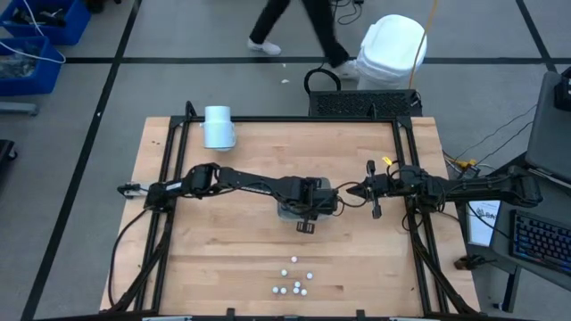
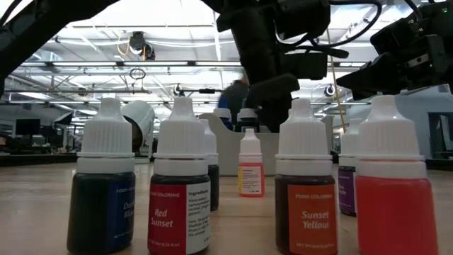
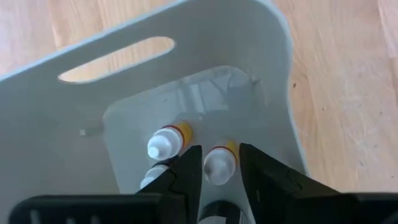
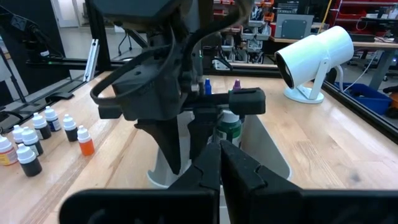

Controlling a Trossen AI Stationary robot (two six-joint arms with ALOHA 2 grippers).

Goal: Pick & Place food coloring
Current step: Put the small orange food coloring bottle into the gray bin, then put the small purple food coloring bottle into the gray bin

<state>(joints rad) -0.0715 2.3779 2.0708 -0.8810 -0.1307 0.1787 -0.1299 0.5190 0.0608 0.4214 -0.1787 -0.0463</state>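
Observation:
A translucent grey-blue tray (image 1: 285, 212) sits mid-table, and my left gripper (image 3: 219, 177) reaches down into it, open. Its fingers stand close on either side of a small food coloring bottle (image 3: 219, 163) with a white cap and a yellow ring. That bottle stands upright on the tray floor, as do two more (image 3: 166, 142) beside it. In the right wrist view, a white-capped green bottle and blue- and purple-topped bottles (image 4: 229, 124) show in the tray. Several more bottles (image 1: 294, 278) stand on the table near its front edge. My right gripper (image 1: 355, 190) hovers shut just right of the tray.
A pale blue cylinder (image 1: 219, 127) lies at the table's far left. The loose bottles fill the low view's foreground, among them Red Sunset (image 2: 180, 191) and Sunset Yellow (image 2: 304, 195). Black rails (image 1: 169, 205) run along both table sides. A person walks beyond the far edge.

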